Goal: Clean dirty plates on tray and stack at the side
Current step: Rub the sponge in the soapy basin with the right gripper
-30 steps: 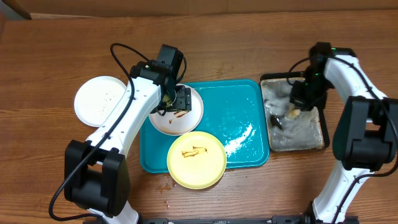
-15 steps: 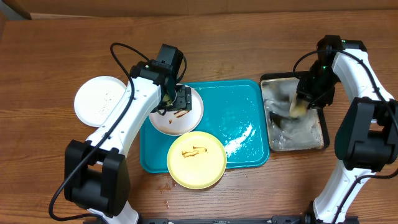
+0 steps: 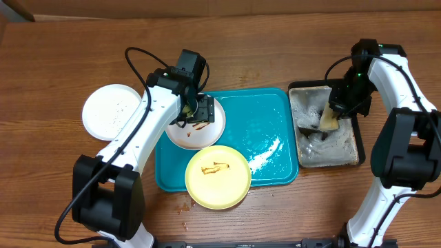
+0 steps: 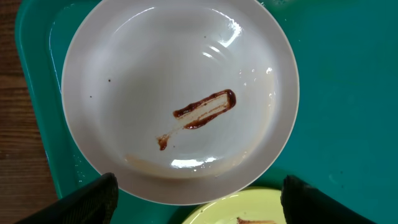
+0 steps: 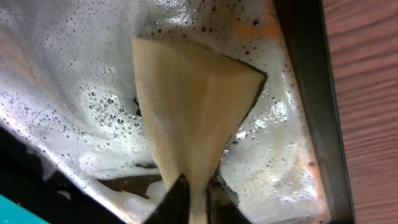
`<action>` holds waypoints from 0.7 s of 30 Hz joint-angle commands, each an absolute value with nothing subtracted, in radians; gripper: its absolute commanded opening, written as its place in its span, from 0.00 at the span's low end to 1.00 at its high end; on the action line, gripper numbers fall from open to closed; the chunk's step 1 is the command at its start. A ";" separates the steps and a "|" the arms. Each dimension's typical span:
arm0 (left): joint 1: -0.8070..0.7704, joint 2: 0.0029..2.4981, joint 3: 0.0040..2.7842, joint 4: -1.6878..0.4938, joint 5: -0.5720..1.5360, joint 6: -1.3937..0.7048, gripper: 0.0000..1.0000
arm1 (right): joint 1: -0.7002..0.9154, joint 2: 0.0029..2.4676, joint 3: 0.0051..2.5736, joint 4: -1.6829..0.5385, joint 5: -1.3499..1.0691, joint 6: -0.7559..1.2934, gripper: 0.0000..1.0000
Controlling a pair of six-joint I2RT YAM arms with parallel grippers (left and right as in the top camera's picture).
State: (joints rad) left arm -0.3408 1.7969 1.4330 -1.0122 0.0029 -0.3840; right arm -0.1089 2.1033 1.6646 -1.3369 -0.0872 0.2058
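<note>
A white plate [image 3: 195,127] [image 4: 180,93] with a brown smear lies at the top left of the teal tray [image 3: 262,124] [image 4: 348,93]. A pale yellow-green plate [image 3: 218,177] [image 4: 249,211] with a brown smear overlaps the tray's front edge. A second white plate [image 3: 109,112] lies on the table left of the tray. My left gripper [image 3: 196,109] [image 4: 196,205] is open, hovering over the smeared white plate. My right gripper [image 3: 335,114] [image 5: 198,199] is shut on a yellow sponge [image 3: 329,121] [image 5: 193,106] over the black tray [image 3: 358,148] [image 5: 305,56].
The black tray holds foamy water [image 5: 68,93] and stands right of the teal tray. White foam streaks [image 3: 265,155] lie on the teal tray's right part. Wooden table [image 3: 275,48] surrounds all.
My right gripper lifted the sponge and shifted slightly toward the back right of the black tray. The left arm barely moved.
</note>
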 commanded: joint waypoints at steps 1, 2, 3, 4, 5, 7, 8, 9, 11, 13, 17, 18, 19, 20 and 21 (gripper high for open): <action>-0.348 1.780 1.444 -1.006 -0.010 -0.358 0.85 | -0.104 2.104 1.691 -1.337 -0.079 0.209 0.42; -0.348 1.780 1.444 -1.006 -0.010 -0.359 0.84 | -0.104 2.104 1.691 -1.338 -0.078 0.209 0.40; -0.348 1.780 1.443 -1.005 -0.010 -0.358 0.84 | -0.104 2.104 1.691 -1.338 -0.067 0.210 0.33; -0.348 1.780 1.443 -1.005 -0.010 -0.358 0.85 | -0.104 2.104 1.691 -1.339 -0.060 0.210 0.34; -0.348 1.780 1.443 -1.005 -0.010 -0.358 0.84 | -0.104 2.104 1.691 -1.339 -0.060 0.210 0.35; -0.348 1.780 1.443 -1.004 -0.010 -0.358 0.85 | -0.104 2.104 1.691 -1.340 -0.059 0.210 0.36; -0.348 1.780 1.443 -1.004 -0.010 -0.358 0.85 | -0.104 2.104 1.691 -1.341 -0.060 0.210 0.32; -0.348 1.780 1.443 -1.003 -0.010 -0.358 0.84 | -0.104 2.104 1.691 -1.341 -0.058 0.210 0.25; -0.348 1.780 1.443 -1.000 -0.010 -0.358 0.85 | -0.104 2.104 1.692 -1.346 -0.052 0.210 0.10; -0.348 1.780 1.443 -0.996 -0.010 -0.358 0.84 | -0.104 2.104 1.698 -1.353 -0.052 0.211 0.06; -0.348 1.780 1.443 -0.990 -0.010 -0.358 0.85 | -0.104 2.104 1.715 -1.367 -0.053 0.211 0.04; -0.348 1.780 1.443 -0.990 -0.010 -0.358 0.85 | -0.104 2.104 1.721 -1.370 -0.053 0.211 0.04; -0.348 1.780 1.443 -0.991 -0.010 -0.357 0.85 | -0.103 2.104 1.728 -1.373 -0.053 0.211 0.04; -0.348 1.780 1.443 -0.991 -0.010 -0.354 0.85 | -0.101 2.104 1.735 -1.375 -0.053 0.211 0.04; -0.348 1.780 1.443 -0.991 -0.010 -0.353 0.85 | -0.100 2.104 1.739 -1.376 -0.053 0.211 0.04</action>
State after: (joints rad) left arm -0.3408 1.7973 1.4330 -0.9947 0.0029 -0.3817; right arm -0.1085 2.1033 1.6943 -1.3754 -0.0624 0.2092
